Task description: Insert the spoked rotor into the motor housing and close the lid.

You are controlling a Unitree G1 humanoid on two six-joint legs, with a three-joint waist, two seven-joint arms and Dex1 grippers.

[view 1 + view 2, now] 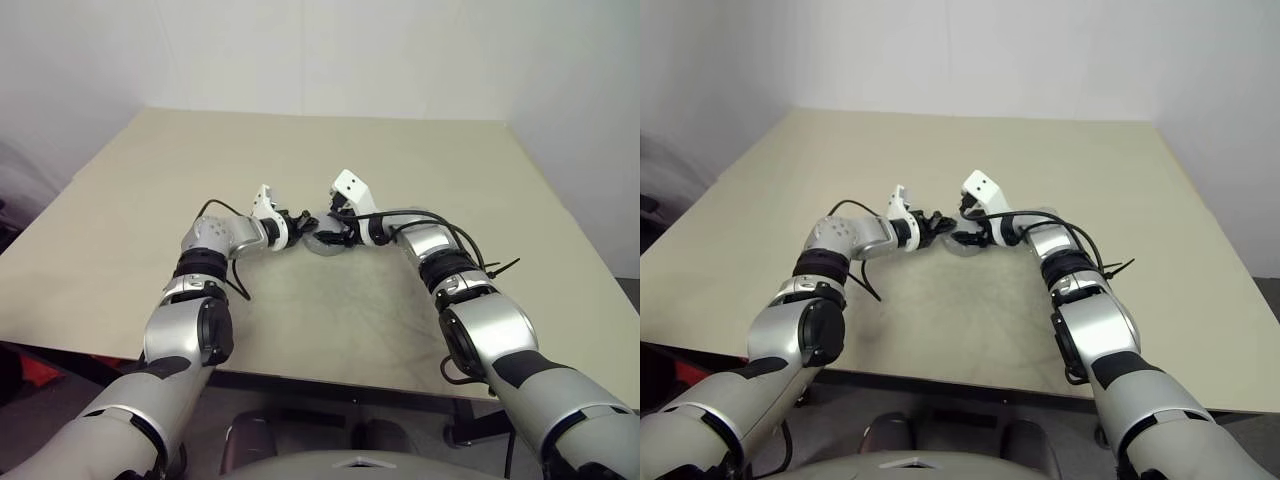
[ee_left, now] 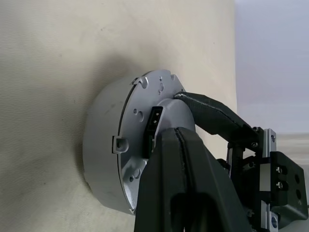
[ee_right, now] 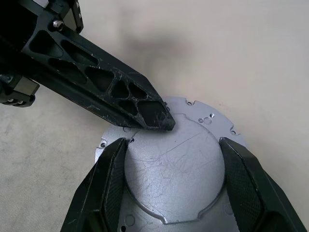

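The motor housing (image 2: 104, 145), a short silver-grey cylinder, stands mid-table between my two hands, and the light-grey lid (image 3: 178, 174) lies flat on top of it. My right gripper (image 3: 174, 142) has a finger against each side of the lid's raised round centre. My left gripper (image 2: 178, 133) is shut with nothing in it. Its joined tips (image 3: 161, 123) rest on the lid's top near the edge of that raised centre. In the left eye view the two grippers meet over the housing (image 1: 327, 243). The spoked rotor is hidden.
The beige table (image 1: 300, 150) stretches wide behind and to both sides of the housing. Its front edge (image 1: 330, 375) runs close under my forearms. A white wall rises behind the table.
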